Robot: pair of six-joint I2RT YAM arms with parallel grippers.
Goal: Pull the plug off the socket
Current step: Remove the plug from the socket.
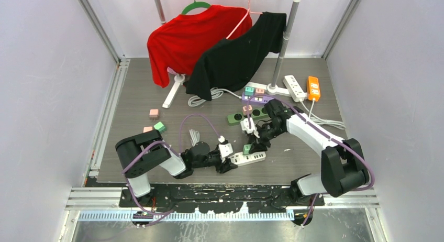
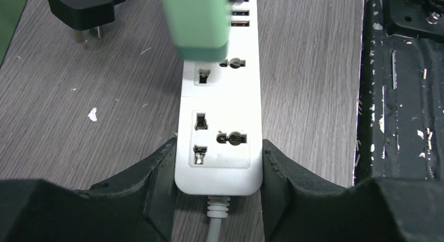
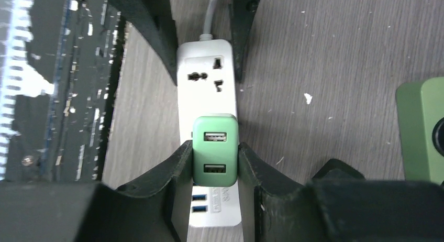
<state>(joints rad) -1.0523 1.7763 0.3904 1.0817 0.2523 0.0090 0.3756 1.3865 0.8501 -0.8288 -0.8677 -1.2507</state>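
Bracing the white power strip point(image 2: 220, 111), our left gripper point(image 2: 218, 161) clamps the end nearest its wrist, jaws part-spread against the 2 long sides. Ahead of those fingers, the green plug point(image 3: 215, 147) is already out, held above the strip. Our right gripper point(image 3: 214, 166) pinches its 2 smooth side faces. We judge the plug light, rigid and slippery.
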